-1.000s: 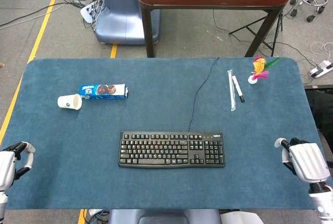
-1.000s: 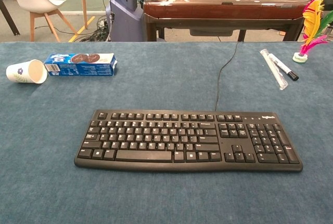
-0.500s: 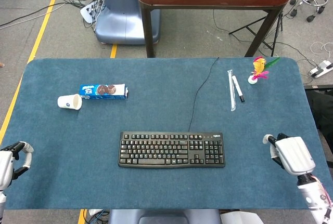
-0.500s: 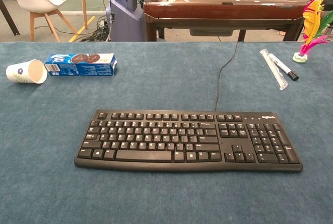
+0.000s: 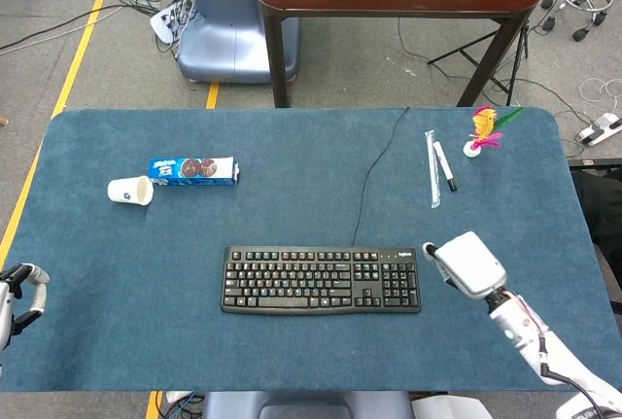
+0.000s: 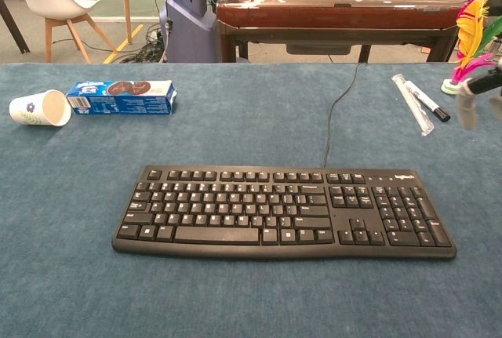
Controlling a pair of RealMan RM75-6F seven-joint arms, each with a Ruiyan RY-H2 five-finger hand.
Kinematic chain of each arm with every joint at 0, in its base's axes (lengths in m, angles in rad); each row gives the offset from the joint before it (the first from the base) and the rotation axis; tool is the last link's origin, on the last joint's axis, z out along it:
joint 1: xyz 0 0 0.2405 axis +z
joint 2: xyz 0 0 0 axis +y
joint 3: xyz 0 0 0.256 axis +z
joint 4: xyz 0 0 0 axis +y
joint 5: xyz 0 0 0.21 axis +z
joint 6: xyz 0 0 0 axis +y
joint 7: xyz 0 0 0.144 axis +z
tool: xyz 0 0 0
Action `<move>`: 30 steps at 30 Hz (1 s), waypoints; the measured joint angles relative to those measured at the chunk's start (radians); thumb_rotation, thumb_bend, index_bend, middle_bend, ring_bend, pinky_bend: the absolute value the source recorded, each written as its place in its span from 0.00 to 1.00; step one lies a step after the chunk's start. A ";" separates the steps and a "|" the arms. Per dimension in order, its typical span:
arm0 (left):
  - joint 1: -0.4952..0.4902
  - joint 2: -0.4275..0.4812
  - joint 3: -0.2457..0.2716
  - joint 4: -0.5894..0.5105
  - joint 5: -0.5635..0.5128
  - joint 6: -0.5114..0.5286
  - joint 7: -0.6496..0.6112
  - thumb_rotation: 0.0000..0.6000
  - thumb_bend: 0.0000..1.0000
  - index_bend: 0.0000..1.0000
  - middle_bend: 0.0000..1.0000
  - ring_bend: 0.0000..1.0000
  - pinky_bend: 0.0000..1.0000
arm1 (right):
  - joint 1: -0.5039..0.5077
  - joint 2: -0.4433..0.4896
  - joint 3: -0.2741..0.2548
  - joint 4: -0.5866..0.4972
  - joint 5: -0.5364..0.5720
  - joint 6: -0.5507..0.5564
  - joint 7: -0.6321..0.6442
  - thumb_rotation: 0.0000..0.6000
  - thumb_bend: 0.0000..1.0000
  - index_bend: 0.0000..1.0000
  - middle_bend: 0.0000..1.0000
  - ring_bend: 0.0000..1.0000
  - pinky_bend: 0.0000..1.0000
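While the keyboard [image 5: 322, 280] lay square at the middle of the table [image 5: 292, 147], its cable trailing off the far edge, the right robot hand [image 5: 468, 264] hovered just beside its number-pad end, holding nothing; whether its fingers were spread, I couldn't tell. At the table's near left corner, the left robot hand [image 5: 17, 291] hung loosely curled, empty.
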State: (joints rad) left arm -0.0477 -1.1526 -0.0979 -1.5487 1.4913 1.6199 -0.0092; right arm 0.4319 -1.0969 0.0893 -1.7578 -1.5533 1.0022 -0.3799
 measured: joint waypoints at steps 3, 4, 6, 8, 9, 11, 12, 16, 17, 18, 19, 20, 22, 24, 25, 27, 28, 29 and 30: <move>0.003 0.002 -0.004 0.000 -0.005 0.003 -0.003 1.00 0.46 0.54 0.55 0.63 0.82 | 0.045 -0.024 0.009 -0.002 0.028 -0.050 -0.045 1.00 0.90 0.46 0.99 0.98 1.00; 0.003 0.003 -0.005 0.000 -0.007 0.004 -0.004 1.00 0.46 0.54 0.55 0.63 0.82 | 0.056 -0.030 0.011 -0.002 0.036 -0.062 -0.057 1.00 0.91 0.45 0.99 0.98 1.00; 0.003 0.004 -0.006 0.001 -0.010 0.003 -0.005 1.00 0.47 0.54 0.55 0.63 0.82 | 0.078 -0.042 0.013 -0.002 0.052 -0.087 -0.080 1.00 0.92 0.44 0.99 0.98 1.00; 0.003 0.004 -0.008 0.002 -0.013 -0.001 -0.005 1.00 0.46 0.54 0.55 0.63 0.82 | 0.095 -0.050 0.014 -0.002 0.065 -0.108 -0.098 1.00 0.95 0.44 0.99 0.98 1.00; 0.003 0.004 -0.008 0.003 -0.014 -0.002 -0.005 1.00 0.46 0.54 0.55 0.63 0.82 | 0.104 -0.055 0.014 -0.002 0.073 -0.120 -0.111 1.00 0.97 0.43 0.99 0.99 1.00; 0.002 0.003 -0.010 0.006 -0.018 -0.005 -0.005 1.00 0.46 0.54 0.55 0.63 0.82 | 0.120 -0.063 0.014 -0.002 0.086 -0.140 -0.131 1.00 0.99 0.43 1.00 0.99 1.00; 0.001 0.003 -0.011 0.006 -0.018 -0.006 -0.005 1.00 0.46 0.54 0.55 0.63 0.82 | 0.132 -0.069 0.013 -0.002 0.095 -0.154 -0.144 1.00 1.00 0.43 1.00 0.99 1.00; 0.001 0.002 -0.012 0.012 -0.023 -0.010 -0.008 1.00 0.46 0.54 0.55 0.63 0.82 | 0.169 -0.088 0.007 0.001 0.123 -0.193 -0.185 1.00 1.00 0.43 1.00 1.00 1.00; 0.001 0.002 -0.013 0.012 -0.024 -0.010 -0.009 1.00 0.46 0.54 0.55 0.63 0.82 | 0.179 -0.094 0.005 0.003 0.132 -0.204 -0.198 1.00 1.00 0.43 1.00 1.00 1.00; 0.001 0.002 -0.013 0.013 -0.026 -0.011 -0.010 1.00 0.46 0.54 0.55 0.63 0.82 | 0.186 -0.100 0.002 0.004 0.138 -0.211 -0.207 1.00 1.00 0.43 1.00 1.00 1.00; 0.001 0.002 -0.013 0.013 -0.028 -0.013 -0.011 1.00 0.46 0.54 0.55 0.63 0.82 | 0.192 -0.105 -0.001 0.005 0.146 -0.219 -0.216 1.00 1.00 0.43 1.00 1.00 1.00; 0.001 0.002 -0.014 0.014 -0.030 -0.014 -0.012 1.00 0.46 0.54 0.55 0.63 0.82 | 0.199 -0.111 -0.003 0.007 0.153 -0.225 -0.223 1.00 1.00 0.43 1.00 1.00 1.00; 0.001 0.002 -0.015 0.016 -0.033 -0.016 -0.013 1.00 0.46 0.54 0.55 0.63 0.82 | 0.212 -0.124 -0.011 0.010 0.169 -0.238 -0.238 1.00 1.00 0.43 1.00 1.00 1.00; 0.001 0.003 -0.016 0.015 -0.035 -0.017 -0.013 1.00 0.47 0.54 0.55 0.63 0.82 | 0.222 -0.137 -0.018 0.016 0.183 -0.247 -0.249 1.00 1.00 0.43 1.00 1.00 1.00; 0.001 0.003 -0.017 0.016 -0.036 -0.017 -0.014 1.00 0.46 0.54 0.55 0.63 0.82 | 0.227 -0.143 -0.021 0.019 0.189 -0.251 -0.254 1.00 1.00 0.43 1.00 1.00 1.00; 0.002 0.003 -0.018 0.017 -0.038 -0.017 -0.016 1.00 0.46 0.54 0.55 0.63 0.82 | 0.236 -0.154 -0.027 0.027 0.203 -0.257 -0.263 1.00 1.00 0.43 1.00 1.00 1.00; 0.002 0.004 -0.018 0.017 -0.039 -0.017 -0.017 1.00 0.46 0.54 0.55 0.63 0.82 | 0.240 -0.159 -0.029 0.031 0.209 -0.259 -0.267 1.00 1.00 0.43 1.00 1.00 1.00; 0.002 0.003 -0.019 0.018 -0.041 -0.018 -0.018 1.00 0.46 0.54 0.55 0.63 0.82 | 0.244 -0.164 -0.032 0.034 0.215 -0.262 -0.270 1.00 1.00 0.43 1.00 1.00 1.00; 0.002 0.003 -0.019 0.019 -0.043 -0.020 -0.019 1.00 0.46 0.54 0.55 0.63 0.82 | 0.250 -0.170 -0.035 0.040 0.223 -0.265 -0.275 1.00 1.00 0.43 1.00 1.00 1.00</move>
State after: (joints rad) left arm -0.0456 -1.1496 -0.1173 -1.5295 1.4485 1.6000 -0.0278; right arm 0.6820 -1.2672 0.0545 -1.7181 -1.3304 0.7372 -0.6552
